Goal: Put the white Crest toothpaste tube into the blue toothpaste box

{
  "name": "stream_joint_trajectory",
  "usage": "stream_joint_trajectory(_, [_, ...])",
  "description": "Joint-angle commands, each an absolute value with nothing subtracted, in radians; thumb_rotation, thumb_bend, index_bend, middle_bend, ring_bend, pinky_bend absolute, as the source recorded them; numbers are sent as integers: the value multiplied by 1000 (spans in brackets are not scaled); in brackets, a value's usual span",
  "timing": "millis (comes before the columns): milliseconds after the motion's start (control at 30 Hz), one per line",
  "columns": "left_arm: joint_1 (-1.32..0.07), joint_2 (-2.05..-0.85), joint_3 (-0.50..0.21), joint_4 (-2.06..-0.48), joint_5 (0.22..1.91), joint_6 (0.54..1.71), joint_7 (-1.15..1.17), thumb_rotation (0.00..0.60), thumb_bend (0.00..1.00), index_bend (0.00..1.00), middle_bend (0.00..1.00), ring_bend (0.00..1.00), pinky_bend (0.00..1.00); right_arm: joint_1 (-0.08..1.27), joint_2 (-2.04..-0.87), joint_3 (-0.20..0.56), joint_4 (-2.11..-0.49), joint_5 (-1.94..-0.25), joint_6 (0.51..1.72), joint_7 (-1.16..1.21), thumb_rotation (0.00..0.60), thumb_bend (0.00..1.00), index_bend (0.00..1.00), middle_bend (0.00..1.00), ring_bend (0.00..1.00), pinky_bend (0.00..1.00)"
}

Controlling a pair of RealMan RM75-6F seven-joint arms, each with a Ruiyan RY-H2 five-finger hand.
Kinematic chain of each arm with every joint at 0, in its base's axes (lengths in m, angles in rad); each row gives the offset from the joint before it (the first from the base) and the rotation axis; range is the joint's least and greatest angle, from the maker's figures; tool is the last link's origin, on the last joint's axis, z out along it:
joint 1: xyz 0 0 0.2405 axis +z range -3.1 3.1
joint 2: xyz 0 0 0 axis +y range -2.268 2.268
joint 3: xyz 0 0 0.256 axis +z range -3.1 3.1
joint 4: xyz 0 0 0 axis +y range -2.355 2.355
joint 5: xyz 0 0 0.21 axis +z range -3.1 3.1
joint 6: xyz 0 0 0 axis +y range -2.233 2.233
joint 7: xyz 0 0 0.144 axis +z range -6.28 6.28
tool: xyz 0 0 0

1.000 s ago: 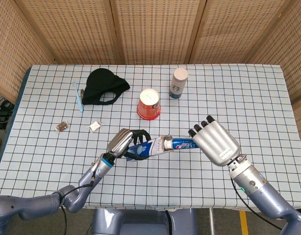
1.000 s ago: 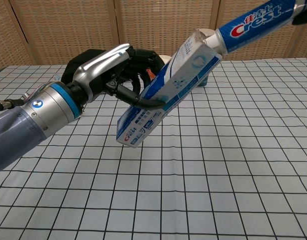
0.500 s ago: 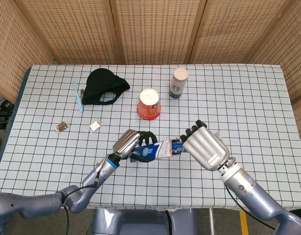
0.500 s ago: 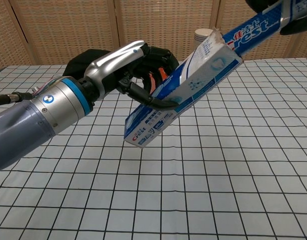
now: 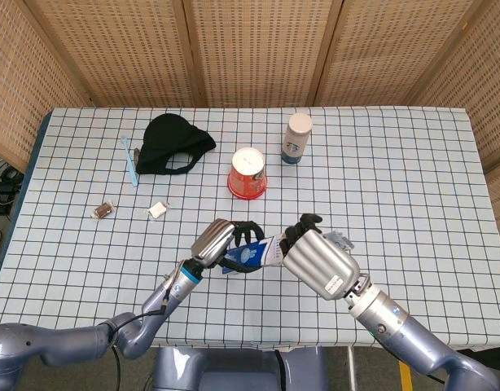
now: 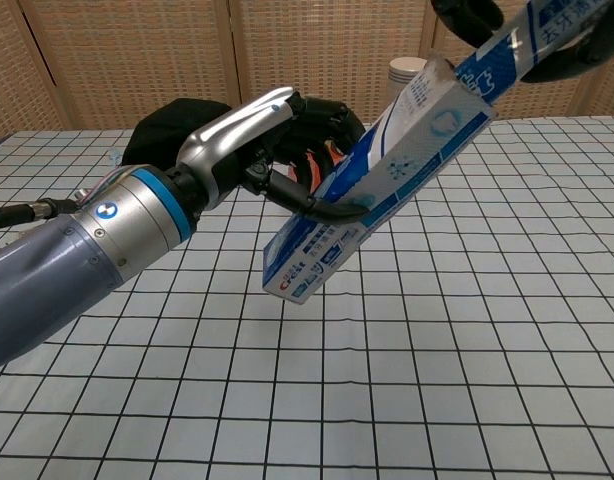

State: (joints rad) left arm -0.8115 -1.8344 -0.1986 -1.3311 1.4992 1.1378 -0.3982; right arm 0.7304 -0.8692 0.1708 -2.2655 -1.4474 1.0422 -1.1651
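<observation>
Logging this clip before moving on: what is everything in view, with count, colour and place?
toothpaste box: 1, blue and white, held tilted above the table's near middle
toothpaste tube: 1, white and blue, partly inside the box's upper end
paper cup: 1, red-orange, upside down, centre
bottle: 1, white, upright behind the cup
black cloth: 1, far left
toothbrush: 1, light blue, left of the cloth
small packets: 2, one white, one brown, left side
table: 1, white checked cover
left hand: grips the box
right hand: holds the tube's tail
</observation>
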Motion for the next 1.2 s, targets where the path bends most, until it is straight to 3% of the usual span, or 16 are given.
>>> stream_joint_trajectory(33, [-811,-1840,-202,-1326,1499,1143,-415,600,251,524,494,535,625,728,-887,177,-2249,-1492,1071,-1187,600,56,60,129,186,256])
stream_joint_trajectory(100, [-811,-1841,-204,-1326,1495,1141,-425,600,251,524,493,535,625,727,-898,183,-2238,-1525,1087,-1184,600,3,4,48,109,199])
stream_joint_trajectory(233, [-808,-1847,-208,-1324,1490,1145,-440,600,253,525,493,535,625,720,-903,189,-2223,-1559,1106,-1175,600,0,0,11,46,134])
stream_joint_trajectory(500, [-802,-1842,-208,-1322,1489,1149,-483,600,253,525,493,535,625,692,-874,234,-2147,-1619,1191,-1131,600,0,0,5,35,1])
stream_joint_trajectory(800, [-789,-1756,-189,-1317,1524,1163,-455,600,253,526,494,534,625,585,-836,256,-1936,-1516,1319,-821,600,0,0,0,32,0])
stream_joint_trajectory(1000, [-776,-1622,-127,-1337,1546,1106,-441,600,253,526,493,535,625,496,-906,190,-1706,-1468,1332,-514,600,0,4,8,32,0])
stream_joint_trajectory(1200, [-774,-1571,-92,-1329,1551,1064,-416,600,259,526,493,535,625,460,-966,133,-1575,-1474,1293,-301,600,0,50,31,27,0])
